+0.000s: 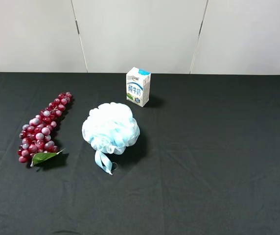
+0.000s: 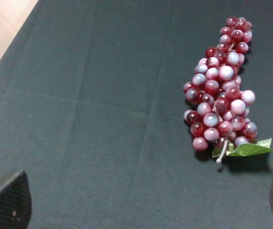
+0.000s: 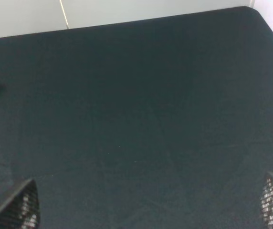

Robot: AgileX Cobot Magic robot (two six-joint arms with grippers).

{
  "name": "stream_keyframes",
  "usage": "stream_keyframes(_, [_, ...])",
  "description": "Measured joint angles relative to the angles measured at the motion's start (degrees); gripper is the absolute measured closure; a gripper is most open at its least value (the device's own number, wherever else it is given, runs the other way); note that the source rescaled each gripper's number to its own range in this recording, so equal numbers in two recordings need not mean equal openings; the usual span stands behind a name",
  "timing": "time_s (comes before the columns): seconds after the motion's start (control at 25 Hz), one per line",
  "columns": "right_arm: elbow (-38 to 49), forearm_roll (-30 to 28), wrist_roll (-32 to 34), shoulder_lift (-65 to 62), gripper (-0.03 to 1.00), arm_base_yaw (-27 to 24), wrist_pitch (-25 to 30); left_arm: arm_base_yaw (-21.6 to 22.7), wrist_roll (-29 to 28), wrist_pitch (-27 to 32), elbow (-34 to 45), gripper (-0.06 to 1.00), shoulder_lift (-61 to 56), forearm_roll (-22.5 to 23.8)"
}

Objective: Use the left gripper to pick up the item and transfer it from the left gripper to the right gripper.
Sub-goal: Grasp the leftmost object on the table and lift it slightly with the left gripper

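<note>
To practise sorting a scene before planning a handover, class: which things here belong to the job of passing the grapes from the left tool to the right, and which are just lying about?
Part of the job:
grapes
left tool, open
right tool, open

Just lying about:
pouf
milk carton

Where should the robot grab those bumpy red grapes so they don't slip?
Probably across the middle of the grape bunch, coming straight down from above. It lies flat on the black cloth, long and narrow, so the open left gripper can close across its short width. The leaf at one end looks too floppy to hold.
</note>
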Motion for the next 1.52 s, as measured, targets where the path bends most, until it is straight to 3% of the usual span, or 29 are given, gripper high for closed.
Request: stream_keyframes(1.52, [0.0,0.0,0.0,0.0,-0.03,0.0,0.0,0.0,0.2,0.0,0.0,-0.06,0.0,0.0])
